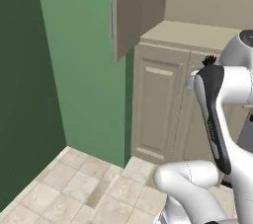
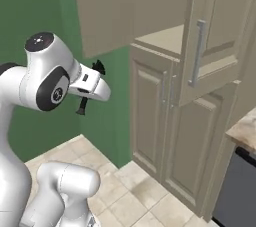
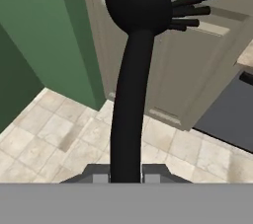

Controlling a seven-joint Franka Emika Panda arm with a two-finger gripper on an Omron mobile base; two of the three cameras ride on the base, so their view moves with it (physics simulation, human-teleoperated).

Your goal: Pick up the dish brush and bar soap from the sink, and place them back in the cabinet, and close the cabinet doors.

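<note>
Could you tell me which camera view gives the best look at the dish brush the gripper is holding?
The hand view: the dish brush runs up the frame, handle and bristly head both plain. The right base view shows it small beside the arm; the left base view shows just the bristle tips.

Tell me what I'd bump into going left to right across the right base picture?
Robot arm → dish brush → open cabinet shelf → cabinet door with its grey bar handle.

White arm raised and bent, tool [image 3: 126,176] clamped tight on something.
</note>
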